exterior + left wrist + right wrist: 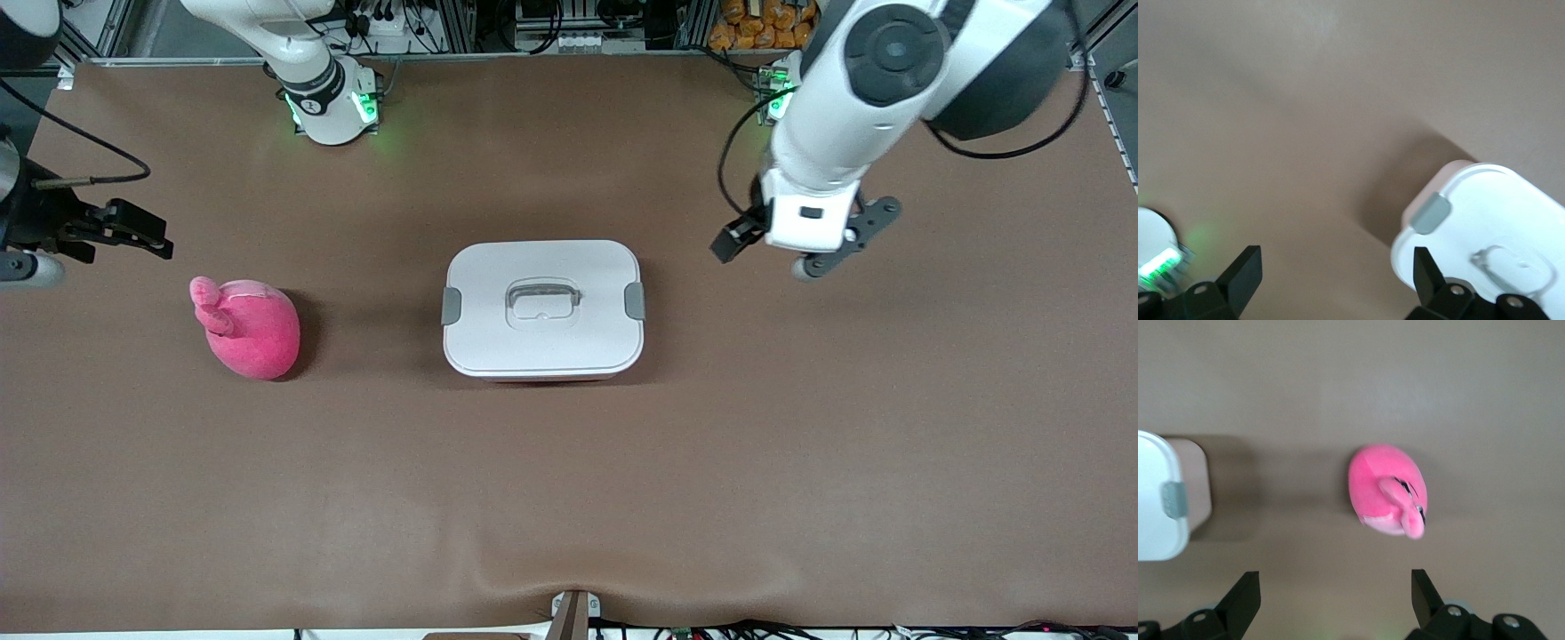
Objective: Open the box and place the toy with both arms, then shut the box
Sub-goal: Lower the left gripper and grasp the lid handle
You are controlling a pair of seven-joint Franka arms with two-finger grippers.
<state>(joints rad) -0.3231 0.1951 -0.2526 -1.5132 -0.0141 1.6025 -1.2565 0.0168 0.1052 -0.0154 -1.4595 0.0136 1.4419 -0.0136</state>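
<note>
My left tool (pixel 1338 283) and right tool (pixel 1336 603) hang released (nothing held) above the table (pixel 800 462); box (pixel 542 307) lidded.

**Layout of the table, front view**

The box (pixel 542 311) sits at the centre of the frame on the table (pixel 800 462), its lid (pixel 542 307) on it. The toy (pixel 252 327) lies at centre-left of the frame, well apart from the box, toward the right arm's end. The right gripper (pixel 142 233) hangs at the frame's left edge, above the toy in the frame. The left gripper (pixel 772 253) hangs right of centre, over bare table beside the box.
</note>
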